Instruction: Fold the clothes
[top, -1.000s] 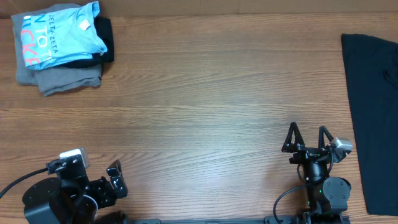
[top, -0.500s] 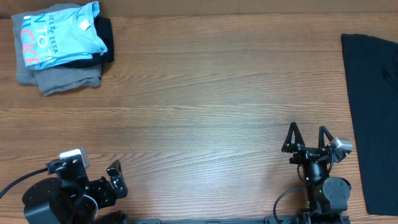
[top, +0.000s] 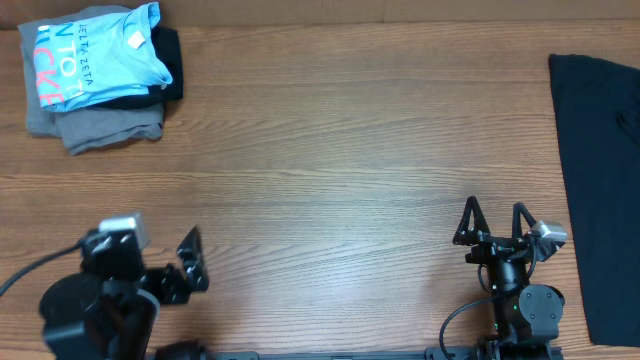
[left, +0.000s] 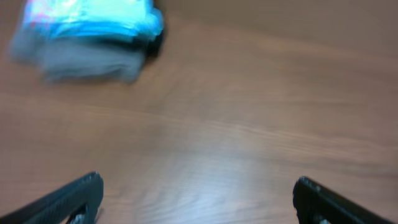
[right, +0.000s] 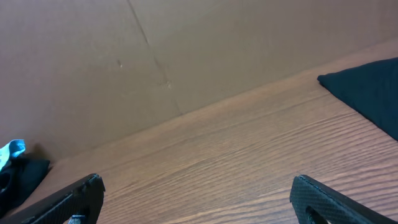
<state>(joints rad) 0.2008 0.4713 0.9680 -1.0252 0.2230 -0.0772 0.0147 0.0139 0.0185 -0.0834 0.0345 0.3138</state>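
So the done pile sits in the upper left of the overhead view. A light blue cotton T-shirt with white-and-pink lettering (top: 95, 50) is folded on top of a folded grey cotton garment (top: 100, 128), with a folded black garment (top: 172, 60) tucked at its right side. The one that looks unfolded is the big flat black cloth garment (top: 600, 180), spread along the right edge and partly out of frame.

Both arms are down at the bottom. The left fingers (left: 68, 199) and right fingers (right: 68, 202) are spread wide with nothing in them, just bare brown wooden counter (top: 330, 170) ahead.

My guess is the flat black one's up next. I'd send the right fingers to its left edge, come in low, pinch the fabric there, and drag it to the open middle where both arms can reach. Go slow or it'll bunch up. The left wrist view is blurry, but it still shows the folded pile.
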